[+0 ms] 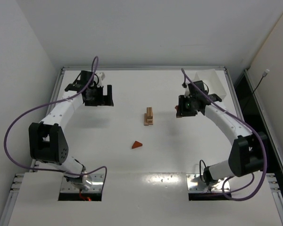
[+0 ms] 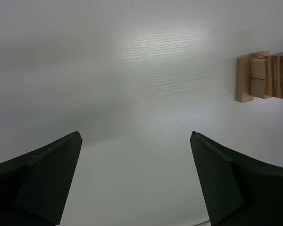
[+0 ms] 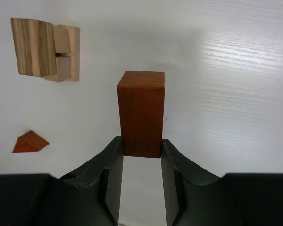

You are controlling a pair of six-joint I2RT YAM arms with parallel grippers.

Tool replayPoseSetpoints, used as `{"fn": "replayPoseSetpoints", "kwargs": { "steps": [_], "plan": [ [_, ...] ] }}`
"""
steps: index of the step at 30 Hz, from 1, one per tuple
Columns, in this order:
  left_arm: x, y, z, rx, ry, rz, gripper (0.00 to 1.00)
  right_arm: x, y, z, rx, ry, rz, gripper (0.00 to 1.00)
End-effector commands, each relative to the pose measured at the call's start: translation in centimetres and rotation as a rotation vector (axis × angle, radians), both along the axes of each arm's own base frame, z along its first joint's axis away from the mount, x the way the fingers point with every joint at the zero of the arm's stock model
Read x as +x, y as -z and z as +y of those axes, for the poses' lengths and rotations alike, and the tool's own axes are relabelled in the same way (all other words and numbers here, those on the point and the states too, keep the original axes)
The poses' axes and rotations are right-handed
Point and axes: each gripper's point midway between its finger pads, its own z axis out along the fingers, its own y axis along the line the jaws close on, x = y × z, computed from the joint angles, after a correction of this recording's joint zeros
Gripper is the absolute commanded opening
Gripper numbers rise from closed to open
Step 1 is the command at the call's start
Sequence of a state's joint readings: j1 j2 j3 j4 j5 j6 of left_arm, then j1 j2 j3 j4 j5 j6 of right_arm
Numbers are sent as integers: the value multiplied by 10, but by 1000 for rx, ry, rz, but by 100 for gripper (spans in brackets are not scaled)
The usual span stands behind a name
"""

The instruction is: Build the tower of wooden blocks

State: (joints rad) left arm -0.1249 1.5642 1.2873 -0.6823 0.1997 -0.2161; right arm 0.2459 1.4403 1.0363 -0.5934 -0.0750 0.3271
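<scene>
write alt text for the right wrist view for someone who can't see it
The right gripper clamps a reddish-brown block by one end, over a white table. The tan tower sits at the upper left, apart from the held block, and a reddish-brown wedge lies on the table at the left.

tan tower (image 1: 150, 117) mid-table | reddish wedge (image 1: 137, 144) loose nearby | reddish brick (image 3: 141, 113) gripped
</scene>
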Motion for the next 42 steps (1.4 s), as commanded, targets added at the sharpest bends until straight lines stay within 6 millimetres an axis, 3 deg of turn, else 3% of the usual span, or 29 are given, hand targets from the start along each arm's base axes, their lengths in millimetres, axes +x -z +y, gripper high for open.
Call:
{"fn": "replayPoseSetpoints", "kwargs": {
  "steps": [1,4,7,8,12,13,14,16,23,25,27,35,42],
  "plan": [
    [7,-29,2,-6,-34,-100,100,-14,-2,9,76,144,138,0],
    [6,-32,2,-7,-34,-109,100,-4,-10,23,81,153,139,0],
    [3,-35,6,6,-46,-122,100,16,-30,49,114,134,105,0],
    [3,-39,6,4,-46,-131,100,31,-39,60,128,128,83,0],
    [0,-37,8,13,-52,-129,100,53,-65,98,154,75,35,0],
    [0,-37,8,13,-52,-129,100,51,-57,105,119,64,57,0],
    [0,-37,8,13,-52,-129,100,55,-65,111,117,56,42,0],
    [1,-37,9,20,-58,-130,100,50,-60,121,69,48,56,0],
    [-3,-30,12,29,-64,-122,100,36,-41,139,-17,23,60,0],
    [-3,-30,10,22,-58,-121,100,40,-43,143,-29,15,44,0],
    [-2,-31,10,20,-58,-130,100,44,-31,142,-57,15,47,0],
    [-4,-28,8,14,-52,-120,100,42,-14,150,-69,22,62,0],
    [-6,-25,9,14,-52,-120,100,47,-13,156,-46,35,66,0]
  ]
}}
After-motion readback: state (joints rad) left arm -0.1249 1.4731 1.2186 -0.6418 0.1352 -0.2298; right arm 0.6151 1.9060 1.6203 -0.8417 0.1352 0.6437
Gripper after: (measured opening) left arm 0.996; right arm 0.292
